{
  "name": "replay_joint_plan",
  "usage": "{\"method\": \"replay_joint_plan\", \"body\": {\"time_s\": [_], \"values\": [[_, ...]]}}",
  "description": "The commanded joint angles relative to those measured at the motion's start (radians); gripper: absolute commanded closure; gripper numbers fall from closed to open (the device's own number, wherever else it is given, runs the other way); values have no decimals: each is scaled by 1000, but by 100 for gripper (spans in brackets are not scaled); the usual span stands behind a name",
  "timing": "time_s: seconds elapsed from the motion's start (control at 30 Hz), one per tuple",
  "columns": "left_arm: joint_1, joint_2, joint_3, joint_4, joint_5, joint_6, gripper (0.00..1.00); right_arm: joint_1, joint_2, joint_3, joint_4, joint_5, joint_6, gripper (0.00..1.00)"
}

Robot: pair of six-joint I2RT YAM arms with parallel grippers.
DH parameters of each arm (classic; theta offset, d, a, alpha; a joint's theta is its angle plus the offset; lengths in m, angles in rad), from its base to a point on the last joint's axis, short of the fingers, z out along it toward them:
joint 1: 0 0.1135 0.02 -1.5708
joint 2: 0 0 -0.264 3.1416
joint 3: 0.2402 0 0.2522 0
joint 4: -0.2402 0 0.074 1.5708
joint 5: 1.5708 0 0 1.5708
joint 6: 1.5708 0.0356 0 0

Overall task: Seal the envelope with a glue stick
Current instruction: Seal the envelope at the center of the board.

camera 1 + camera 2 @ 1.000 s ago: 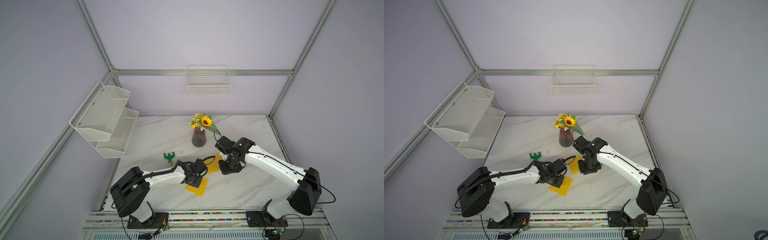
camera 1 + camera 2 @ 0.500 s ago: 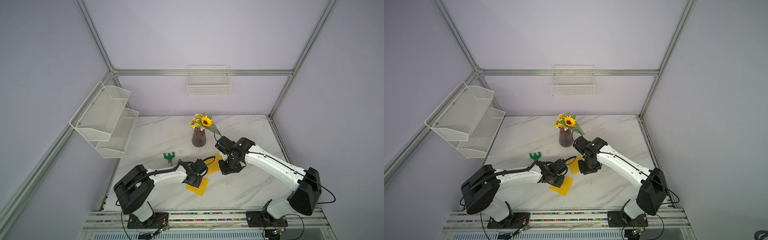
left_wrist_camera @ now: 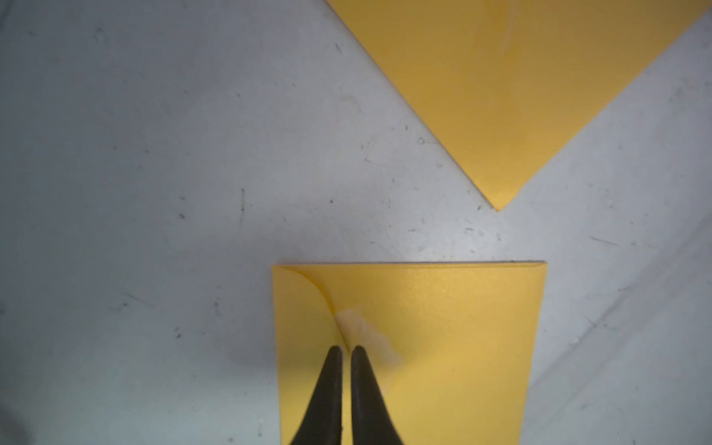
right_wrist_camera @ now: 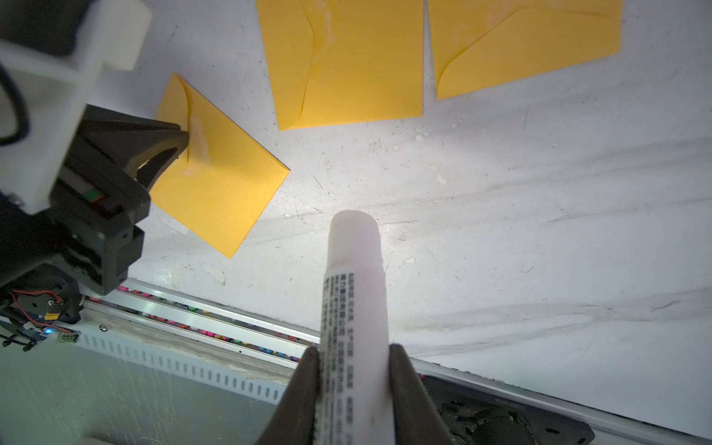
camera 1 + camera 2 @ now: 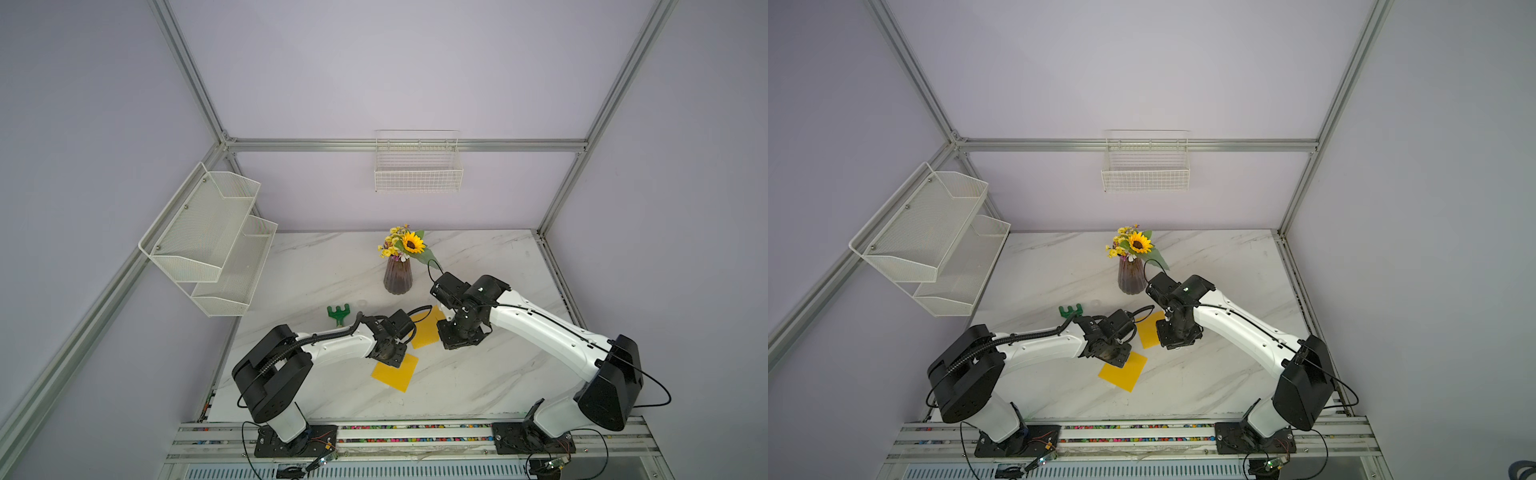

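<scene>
On the bench point(image 5: 332, 266), left hand point(image 3: 346, 352) rests closed on the yellow envelope point(image 3: 443, 327); right hand point(image 4: 353, 348) clamps the glue stick point(image 4: 354, 269), label print unreadable.

- Your left wrist view cuts off the envelope point(image 3: 443, 346) beneath the left gripper point(image 3: 346, 351), and also a second envelope point(image 3: 520, 77).
- Your right wrist view crops the glue stick point(image 4: 354, 308) at its base.

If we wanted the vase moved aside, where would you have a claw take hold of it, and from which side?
Probably around the ribbed body of the vase, just below the flowers, coming in level from the robot's side. It stands upright and the bouquet spreads over its mouth, so a descent from above looks blocked, while the body is bare all round.
</scene>
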Motion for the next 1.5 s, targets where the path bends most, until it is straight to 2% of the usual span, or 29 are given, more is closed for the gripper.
{"method": "replay_joint_plan", "body": {"time_s": [0.0, 0.17, 0.43, 0.93, 1.23, 1.47], "values": [[2, 12, -26, 33, 37, -16, 90, -5, -9, -5, -19, 10, -1, 100], [2, -8, -36, 35, 40, -22, 90, -5, -13, -4, -22, 10, -1, 100], [7, -71, 42, -26, -26, 11, 89, -5, -11, -1, -23, 12, -1, 100], [24, 71, 44, -1, 9, 4, 90, -5, -14, -13, -27, 11, -1, 100], [26, -26, 92, -34, -38, 23, 89, -5, -12, -1, -33, 14, -1, 100], [39, 16, 123, -45, -32, 43, 89, -5, -6, -1, -30, 13, -2, 100]]}}
